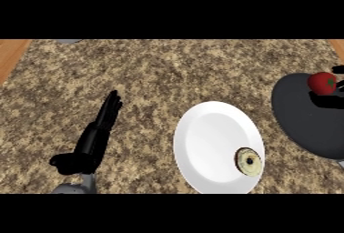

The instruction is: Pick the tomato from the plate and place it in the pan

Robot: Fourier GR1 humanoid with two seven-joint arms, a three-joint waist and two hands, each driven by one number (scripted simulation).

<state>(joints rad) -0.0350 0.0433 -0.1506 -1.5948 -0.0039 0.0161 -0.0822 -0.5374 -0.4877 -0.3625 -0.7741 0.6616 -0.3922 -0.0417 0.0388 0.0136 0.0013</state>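
Left hand [94,136] low in view, fingers straight and pointing away, seen edge-on, held above the worktop [154,77]; it holds nothing. To its right, well apart, the white plate [201,132], bare but for a small pale round slice [248,161] with a dark centre near its near-right rim. What the slice is, cannot tell.

Farther off and further right of that hand, the dark pan [302,118], cut by the view's edge. Tomato [322,83] sits over the pan's far rim, red, green stem end showing. So it is off the plate and at the pan. Dark shapes just beside it at the edge may be the right hand; too little shows to tell its fingers.

Handling, by judgement: tomato light, round, smooth-skinned, apt to roll and slip; soft enough to bruise. Best taken across its widest part, fingers and thumb opposed, stem up. In the pan it may roll toward the middle.

Worktop speckled brown stone, flat, hard. Wood strips at far left and far right corners. Small grey object at the far edge, cropped.
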